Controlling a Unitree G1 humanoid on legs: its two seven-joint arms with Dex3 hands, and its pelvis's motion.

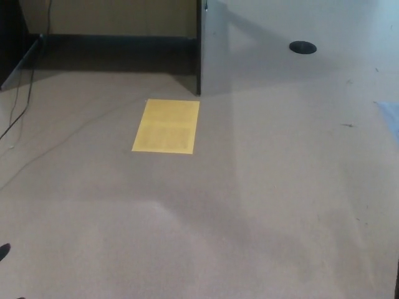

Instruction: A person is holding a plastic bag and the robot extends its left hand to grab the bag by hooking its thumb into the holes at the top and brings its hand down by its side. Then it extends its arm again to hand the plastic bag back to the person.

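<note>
Neither a plastic bag nor a person shows in the head view. A small black tip [2,251] pokes in at the lower left edge; it may be part of my left hand, but too little shows to tell its state. My right hand is out of the picture. Only a thin dark sliver [397,281] shows at the lower right edge.
Tan floor fills the view. A yellow rectangle [166,126] lies on it left of centre. A grey partition [212,47] stands behind it, with a black round disc [302,47] to its right. Thin cables [19,106] run along the left. A pale blue patch [391,115] is at the right edge.
</note>
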